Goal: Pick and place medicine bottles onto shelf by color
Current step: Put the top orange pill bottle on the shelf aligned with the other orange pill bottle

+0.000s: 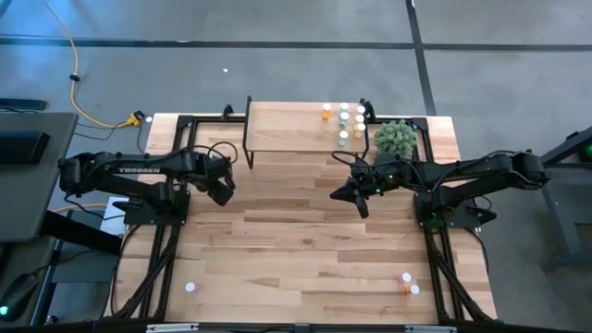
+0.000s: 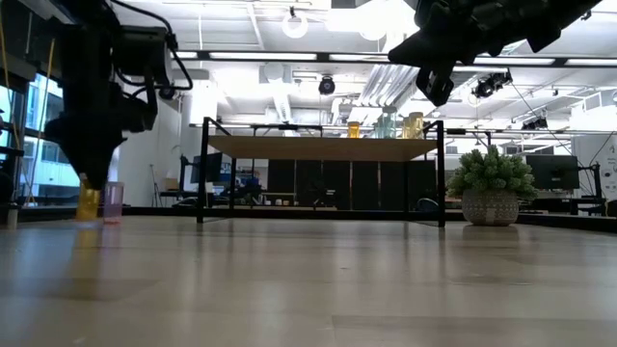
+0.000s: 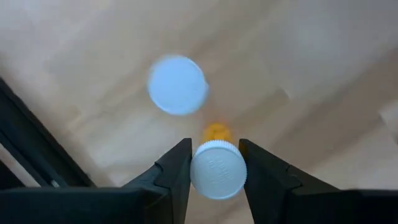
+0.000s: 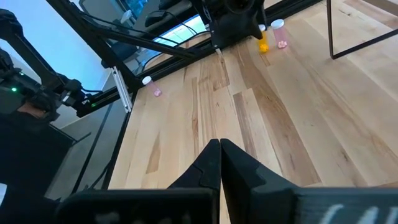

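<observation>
An orange medicine bottle (image 2: 88,204) with a white cap (image 3: 217,169) stands upright on the table near its left edge. My left gripper (image 1: 222,191) points down over it, shut on it. A pink bottle (image 2: 113,202) stands right beside it, its cap (image 3: 177,85) showing in the left wrist view. The shelf (image 1: 287,129) stands on thin black legs at the table's far edge, with several bottles (image 1: 348,125) on its right end. My right gripper (image 4: 219,149) hangs shut and holds nothing, above the table in front of the shelf's right end (image 1: 359,202). My left gripper pinches the orange bottle's white cap between its two fingers, one on each side of the cap's rim (image 3: 196,172). The fingers come from above, pointing down. The bottle is upright with its base on the table (image 2: 87,220).
A round green plant (image 1: 395,139) in a pot stands just right of the shelf. A loose bottle (image 1: 191,287) lies near the front left edge, and a few more (image 1: 408,284) near the front right. The middle of the tabletop (image 1: 296,240) is bare wood.
</observation>
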`<control>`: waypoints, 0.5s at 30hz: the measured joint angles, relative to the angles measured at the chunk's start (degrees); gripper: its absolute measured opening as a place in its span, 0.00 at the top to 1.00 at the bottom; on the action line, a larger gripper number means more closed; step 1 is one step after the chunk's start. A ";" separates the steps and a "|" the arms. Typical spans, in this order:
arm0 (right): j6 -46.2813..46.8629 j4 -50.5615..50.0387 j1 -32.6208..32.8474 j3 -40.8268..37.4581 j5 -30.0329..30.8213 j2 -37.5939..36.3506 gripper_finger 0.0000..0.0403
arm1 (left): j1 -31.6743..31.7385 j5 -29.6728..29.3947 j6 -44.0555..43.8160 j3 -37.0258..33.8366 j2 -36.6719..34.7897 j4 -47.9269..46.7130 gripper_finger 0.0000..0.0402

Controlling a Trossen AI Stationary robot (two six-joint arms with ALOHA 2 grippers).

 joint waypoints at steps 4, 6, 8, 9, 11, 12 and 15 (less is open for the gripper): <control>0.01 -0.01 -0.02 0.00 0.00 0.00 1.00 | 0.00 6.19 2.53 4.01 0.00 -4.81 0.71; 0.00 -0.01 -0.02 0.00 0.00 0.00 1.00 | 0.00 9.72 3.83 6.97 0.00 -8.02 0.71; 0.02 -0.01 0.00 0.00 0.00 0.00 1.00 | 0.00 13.24 5.07 10.55 0.00 -9.90 0.71; 0.02 0.00 -0.01 -0.02 0.00 0.00 1.00 | 0.00 14.83 5.73 12.64 0.00 -10.66 0.71; 0.00 0.01 -0.02 0.00 0.00 0.00 1.00 | -0.02 16.74 7.25 17.53 0.00 -11.36 0.71; 0.00 0.00 0.00 -0.01 0.00 0.00 1.00 | -0.04 16.77 8.06 20.23 0.00 -11.58 0.71; 0.02 0.01 -0.02 -0.02 0.00 0.00 1.00 | -0.04 16.14 11.17 29.29 1.55 -11.71 0.71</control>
